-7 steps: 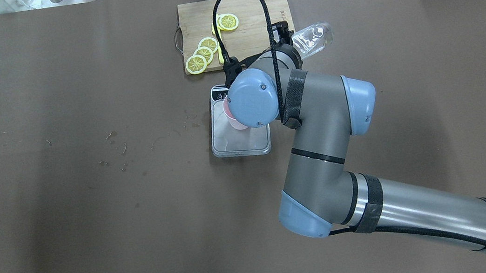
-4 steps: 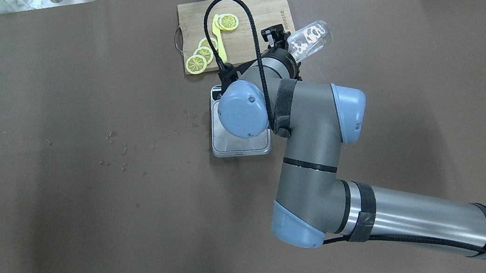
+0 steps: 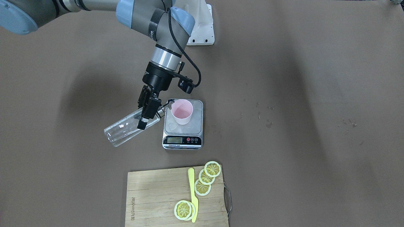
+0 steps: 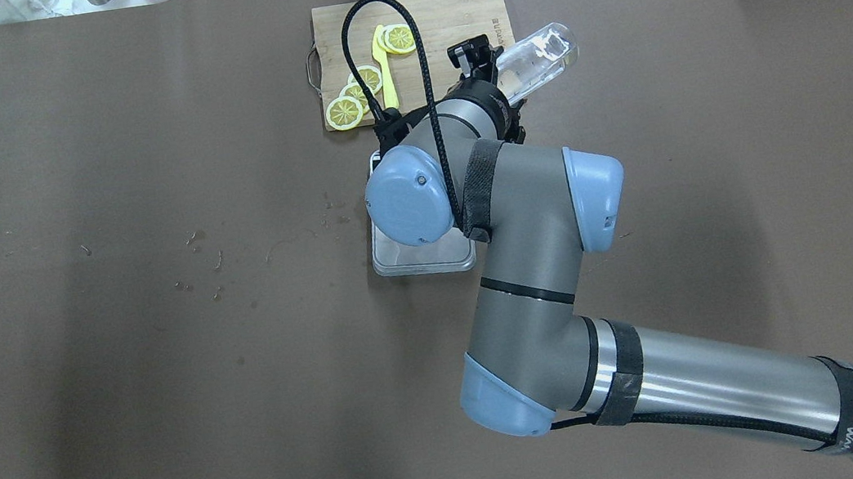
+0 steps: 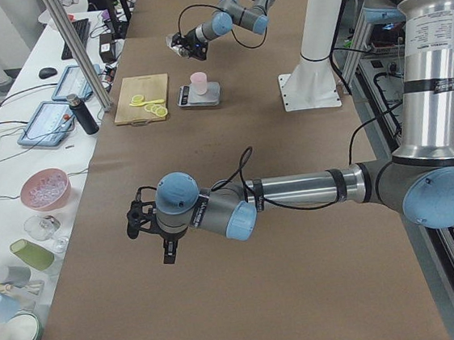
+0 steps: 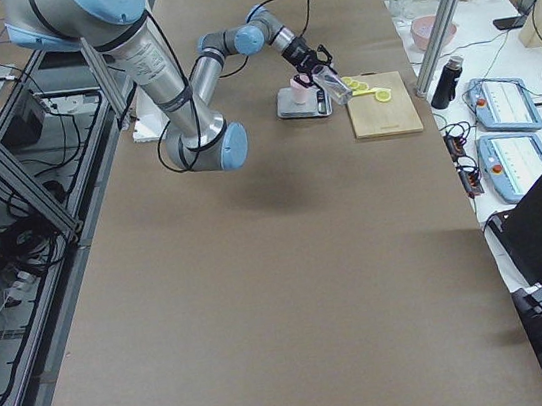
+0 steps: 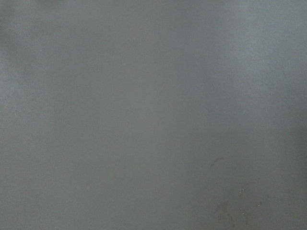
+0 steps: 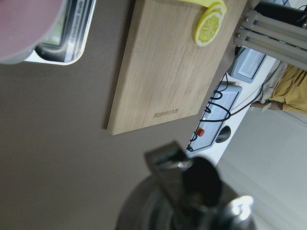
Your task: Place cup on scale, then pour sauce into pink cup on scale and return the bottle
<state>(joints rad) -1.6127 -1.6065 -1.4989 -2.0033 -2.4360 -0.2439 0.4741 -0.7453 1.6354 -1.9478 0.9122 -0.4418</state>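
Observation:
The pink cup (image 3: 182,112) stands upright on the steel scale (image 3: 196,122), whose display strip faces away from the robot. My right gripper (image 3: 147,109) is shut on the neck end of the clear glass bottle (image 3: 126,130). The bottle lies tilted, its silver spout (image 3: 167,102) just at the cup's rim and its base pointing away. Clear sauce (image 4: 540,60) with bubbles shows inside the glass; I see no stream. From overhead my wrist hides the cup. My left gripper (image 5: 147,227) hangs over bare paper far from the scale; it is wide open.
A wooden cutting board (image 3: 151,195) with lemon slices (image 3: 205,181) and a yellow knife (image 3: 192,195) lies beyond the scale. The robot's base plate (image 3: 200,28) is behind it. Bowls, cups and tablets line a side table (image 5: 42,189).
My right arm has shifted slightly left over the scale and still hides the cup from overhead. The bottle's base has lifted, so the bottle tips further toward the cup.

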